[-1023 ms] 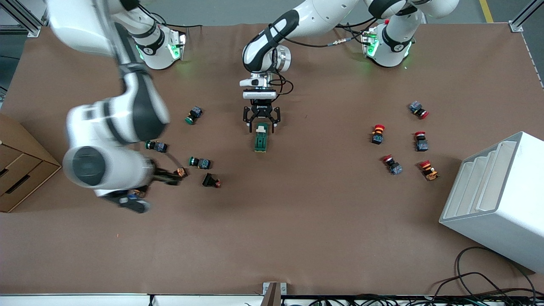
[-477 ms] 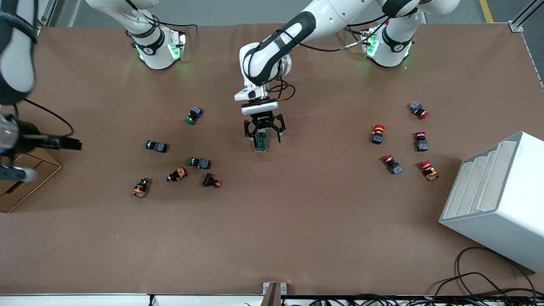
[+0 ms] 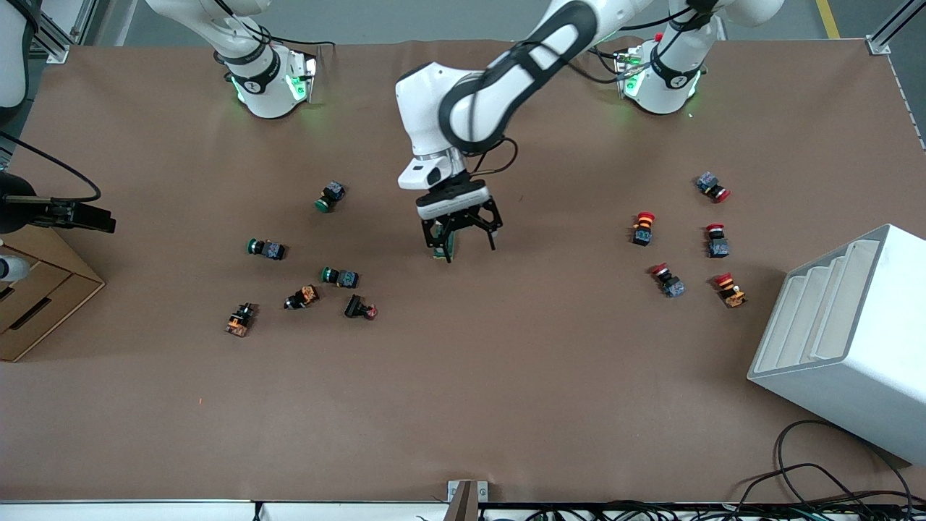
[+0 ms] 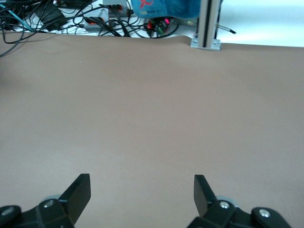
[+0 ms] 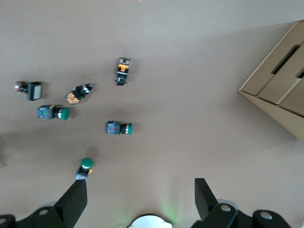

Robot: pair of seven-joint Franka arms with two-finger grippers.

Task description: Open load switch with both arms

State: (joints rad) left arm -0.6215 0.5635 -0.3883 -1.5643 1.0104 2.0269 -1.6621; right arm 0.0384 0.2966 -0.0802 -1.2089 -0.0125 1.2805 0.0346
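The load switch [image 3: 443, 250] lies near the table's middle. Only a sliver of its dark green body shows behind the left gripper [image 3: 461, 247]. That gripper is raised and tilted in front of the switch, open. In the left wrist view the left gripper [image 4: 142, 184] has only bare brown table between its fingers, and the switch is out of that view. The right gripper [image 3: 100, 218] is raised over the table's edge at the right arm's end, beside the cardboard box. The right wrist view shows the right gripper [image 5: 141, 187] open and empty, high above the table.
Green push buttons [image 3: 330, 195] [image 3: 266, 249] [image 3: 340, 276] and small orange-black parts [image 3: 240, 319] lie toward the right arm's end. Red push buttons [image 3: 642, 226] lie toward the left arm's end, beside a white rack [image 3: 846, 333]. A cardboard box [image 3: 36, 289] sits at the table's edge.
The right arm has swung off the button cluster out to the table's edge by the cardboard box. The left gripper has risen away from the load switch, hiding most of it in the front view.
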